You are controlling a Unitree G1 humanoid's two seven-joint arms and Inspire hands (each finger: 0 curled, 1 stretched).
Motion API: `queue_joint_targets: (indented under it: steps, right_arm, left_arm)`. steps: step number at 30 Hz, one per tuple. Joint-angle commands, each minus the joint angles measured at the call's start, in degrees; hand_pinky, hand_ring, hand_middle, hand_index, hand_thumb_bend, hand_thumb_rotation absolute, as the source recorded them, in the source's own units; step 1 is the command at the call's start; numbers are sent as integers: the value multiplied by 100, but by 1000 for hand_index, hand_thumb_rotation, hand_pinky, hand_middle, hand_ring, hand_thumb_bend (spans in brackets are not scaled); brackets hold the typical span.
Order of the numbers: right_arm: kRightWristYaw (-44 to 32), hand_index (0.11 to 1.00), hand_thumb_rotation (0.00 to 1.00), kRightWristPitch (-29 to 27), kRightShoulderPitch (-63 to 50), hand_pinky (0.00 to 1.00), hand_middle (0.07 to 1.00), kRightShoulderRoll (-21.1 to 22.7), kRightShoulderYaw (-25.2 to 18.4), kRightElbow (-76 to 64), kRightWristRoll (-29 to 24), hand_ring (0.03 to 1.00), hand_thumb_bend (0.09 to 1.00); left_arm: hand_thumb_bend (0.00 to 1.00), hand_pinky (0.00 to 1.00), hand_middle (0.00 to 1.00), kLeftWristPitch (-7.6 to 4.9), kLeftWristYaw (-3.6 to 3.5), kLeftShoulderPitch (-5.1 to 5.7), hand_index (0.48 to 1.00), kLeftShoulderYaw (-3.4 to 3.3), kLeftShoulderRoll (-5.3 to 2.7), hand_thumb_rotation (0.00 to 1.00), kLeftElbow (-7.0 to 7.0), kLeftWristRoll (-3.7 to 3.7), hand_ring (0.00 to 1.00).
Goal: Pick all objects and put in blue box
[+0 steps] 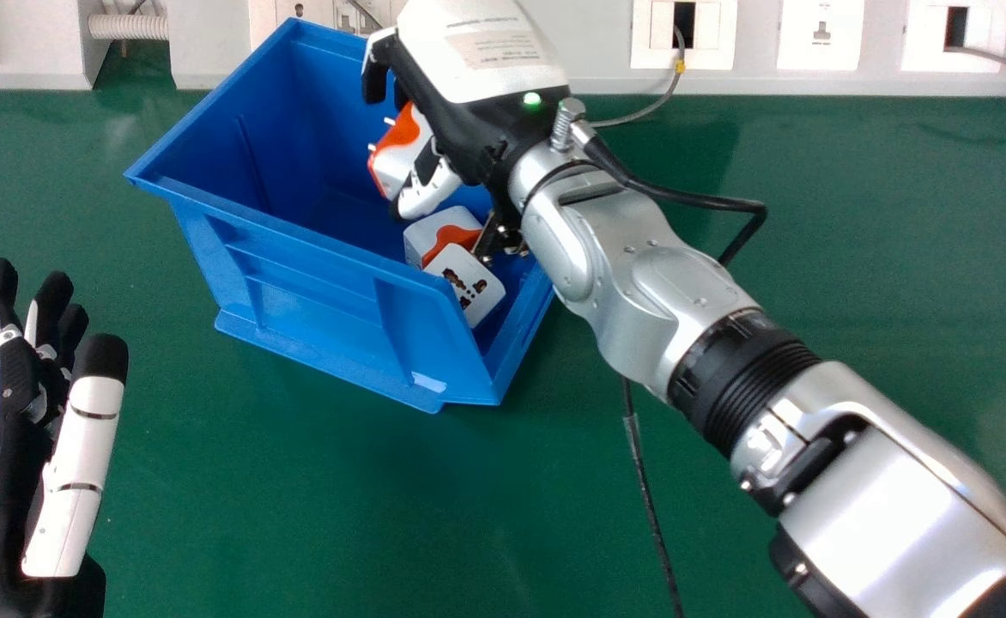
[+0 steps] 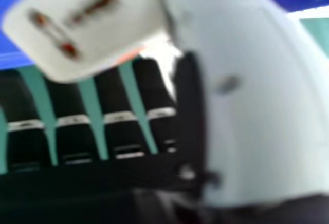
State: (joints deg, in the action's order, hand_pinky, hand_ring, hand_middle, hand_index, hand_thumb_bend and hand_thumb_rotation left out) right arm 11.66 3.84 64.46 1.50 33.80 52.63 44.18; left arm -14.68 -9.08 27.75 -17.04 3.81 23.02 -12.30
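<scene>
My right hand (image 1: 469, 129) is over the blue box (image 1: 314, 283), its fingers and thumb curled round an orange and white plug adapter (image 1: 398, 154) with metal pins. In the right hand view my right hand (image 2: 247, 106) has its thumb against the white adapter (image 2: 92, 23), whose socket slots show. Inside the box, beneath the hand, lie a white and orange adapter (image 1: 427, 233) and, touching it, a white adapter with dark slots (image 1: 469, 283). At the lower left, my left hand (image 1: 18, 403) stands open beside the box, holding nothing.
A white trunking with sockets (image 1: 589, 51) runs along the back of the green table (image 1: 297, 481). A black cable (image 1: 649, 489) lies on the table beneath my right arm, and a grey cable (image 1: 653, 103) hangs from a back socket.
</scene>
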Motion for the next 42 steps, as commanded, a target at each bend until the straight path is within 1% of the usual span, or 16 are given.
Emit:
queue_joint_targets:
  steps: [1, 3, 5, 7, 9, 11, 14, 17, 20, 25, 29, 33, 34, 37, 41, 42]
  right_arm:
    - [-57, 985, 446, 40, 21, 850, 995, 103, -35, -274, 47, 958, 411]
    - [-143, 988, 465, 81, -14, 856, 996, 135, -1, -320, 75, 963, 423]
    - [-216, 993, 492, 106, -39, 874, 998, 145, 17, -321, 78, 976, 471]
    - [-268, 994, 503, 118, -58, 889, 998, 153, 38, -308, 90, 981, 505]
    - [-322, 995, 515, 129, -69, 905, 999, 157, 54, -305, 109, 985, 545]
    - [-355, 995, 515, 134, -77, 905, 999, 152, 52, -306, 127, 985, 545]
    - [-308, 997, 549, 107, -92, 924, 999, 157, 43, -310, 146, 988, 585]
    - [-296, 998, 629, 97, -112, 952, 1000, 189, 23, -371, 154, 993, 664]
    - [-288, 999, 680, 101, -224, 969, 1000, 336, -29, -679, 173, 995, 704]
    - [-244, 1000, 719, 199, -752, 985, 1000, 774, -168, -1718, 278, 998, 710]
    - [-236, 1000, 809, 353, -1816, 992, 1000, 1274, -586, -3286, 243, 999, 684]
    - [-151, 1000, 867, 353, -2983, 984, 1000, 1492, -1219, -4506, -56, 1000, 663]
    - [-82, 1000, 880, 223, -3219, 976, 1000, 1525, -1375, -4631, -182, 1000, 650]
    - [-72, 1000, 891, 74, -3754, 971, 1000, 1632, -1694, -5047, -380, 1000, 642]
    - [-395, 1000, 906, -126, -4759, 959, 1000, 1661, -2352, -5924, -1276, 1000, 630]
    - [-527, 1000, 906, -310, -5048, 959, 1000, 1631, -2563, -6050, -1734, 1000, 630]
  left_arm:
    - [543, 1000, 1000, -80, -35, -23, 1000, -35, 76, 755, 19, -18, 1000]
    - [546, 1000, 1000, -112, -30, -23, 1000, -40, 103, 756, 5, 79, 1000]
    - [552, 1000, 1000, -89, -14, -16, 1000, -37, 78, 766, 28, 73, 1000]
    - [557, 1000, 1000, -54, -28, 1, 1000, -30, 57, 768, 58, -2, 1000]
    - [563, 1000, 1000, -70, -35, 14, 1000, -31, 47, 766, 57, -22, 1000]
    - [563, 1000, 1000, -104, -38, 20, 1000, -36, 38, 766, 46, -17, 1000]
    - [567, 1000, 1000, -108, -18, 24, 1000, -46, 42, 765, 48, 56, 1000]
    - [565, 1000, 1000, -60, -30, 11, 1000, -36, 31, 770, 51, -16, 1000]
    - [565, 1000, 1000, -116, -27, -5, 1000, -38, 34, 767, 9, 36, 1000]
    - [566, 1000, 1000, -136, -26, -7, 1000, -52, 30, 768, -6, 44, 1000]
    - [563, 1000, 1000, -109, -18, -13, 1000, -38, 14, 773, -17, 33, 1000]
    - [551, 1000, 1000, -65, 96, -36, 1000, -1, -1, 776, -7, 247, 1000]
    - [542, 1000, 1000, -102, 114, -52, 1000, 9, 10, 784, -30, 314, 1000]
    - [532, 1000, 1000, -127, 139, -77, 1000, 33, 27, 795, -56, 414, 1000]
    - [517, 1000, 1000, -176, 171, -131, 1000, 63, -4, 818, -112, 415, 1000]
    - [517, 1000, 1000, -177, 144, -149, 1000, 61, -9, 818, -143, 317, 1000]
